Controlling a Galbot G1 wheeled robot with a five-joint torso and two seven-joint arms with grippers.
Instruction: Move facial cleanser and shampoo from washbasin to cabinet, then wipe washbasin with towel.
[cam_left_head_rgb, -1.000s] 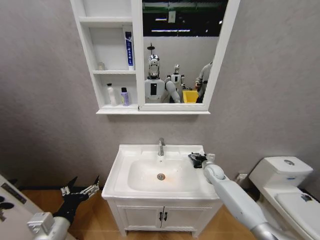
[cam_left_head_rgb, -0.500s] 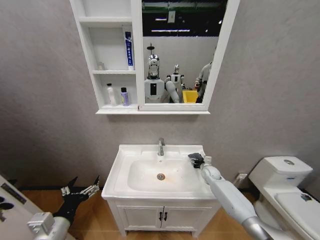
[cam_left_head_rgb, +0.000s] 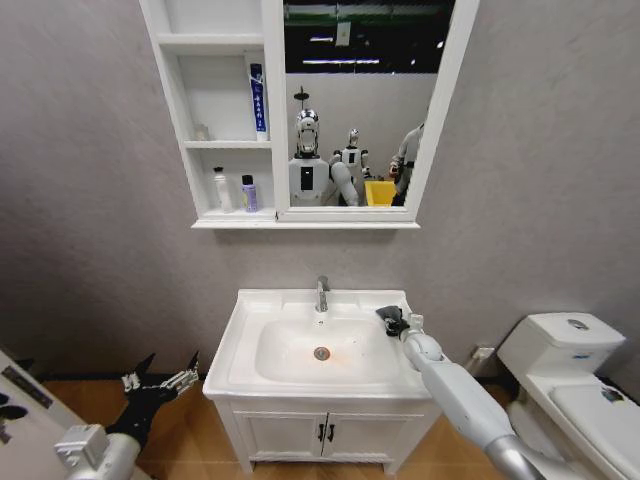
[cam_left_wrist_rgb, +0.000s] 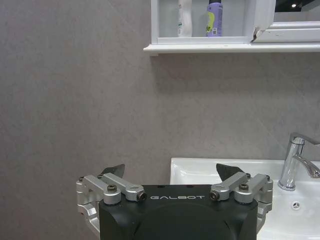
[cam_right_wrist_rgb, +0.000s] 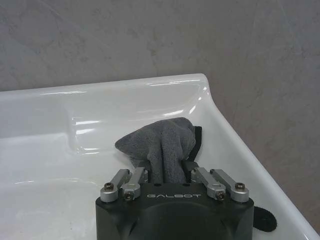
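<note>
Your right gripper (cam_right_wrist_rgb: 167, 172) is pinching the towel (cam_right_wrist_rgb: 162, 145), with its fingers closed narrow on the dark grey cloth, which is bunching up between them. In the head view you are seeing that gripper (cam_left_head_rgb: 397, 322) sitting at the back right corner of the washbasin (cam_left_head_rgb: 250, 300), on the flat rim beside the oval bowl, with the towel (cam_left_head_rgb: 390, 315) pressed against the white ceramic there. The right arm is reaching up to it from the lower right of the view, passing over the front right edge of the basin.

Your left gripper (cam_left_head_rgb: 160, 382) is hanging low to the left of the vanity, well apart from the washbasin, with its fingers spread wide and holding nothing. Its wrist camera is showing the two black fingertips (cam_left_wrist_rgb: 114, 170) far apart, with the grey wall behind them and the chrome tap (cam_left_wrist_rgb: 295, 160) off to one side.

The cabinet (cam_left_head_rgb: 225, 222) is hanging on the wall above the basin. On its lowest shelf a white bottle (cam_left_head_rgb: 223, 190) and a purple bottle (cam_left_head_rgb: 248, 194) are standing side by side, and a tall blue tube (cam_left_head_rgb: 258, 98) is leaning upright on the shelf above. The drain (cam_left_head_rgb: 321, 353) is showing in the middle of the bowl, behind which the tap is standing.
</note>
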